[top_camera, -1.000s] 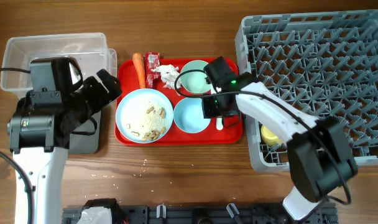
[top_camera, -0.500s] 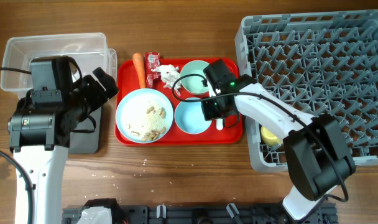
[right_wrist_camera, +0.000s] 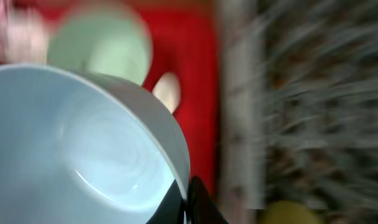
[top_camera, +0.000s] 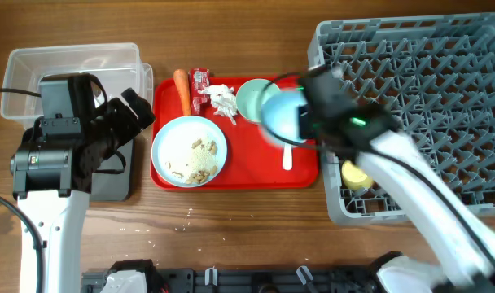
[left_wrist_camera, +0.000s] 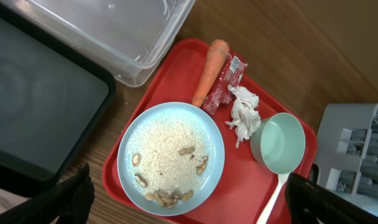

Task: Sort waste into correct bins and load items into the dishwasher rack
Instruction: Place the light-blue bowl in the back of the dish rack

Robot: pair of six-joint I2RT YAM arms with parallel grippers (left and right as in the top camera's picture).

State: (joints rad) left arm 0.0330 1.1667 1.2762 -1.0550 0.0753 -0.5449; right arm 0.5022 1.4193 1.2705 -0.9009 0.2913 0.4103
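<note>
One pale blue bowl is held by its rim over the right end of the red tray.
It is clamped between the closed right fingers; the dishwasher rack lies just to its right, nearest that arm. The left fingers are spread wide, empty, beside the tray.

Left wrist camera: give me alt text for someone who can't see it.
A red tray on a wooden table holds a round plate of tan crumbs, with a carrot, red wrapper, crumpled tissue, pale green bowl and white spoon beside it. A clear tub and black tub sit to the upper left.
</note>
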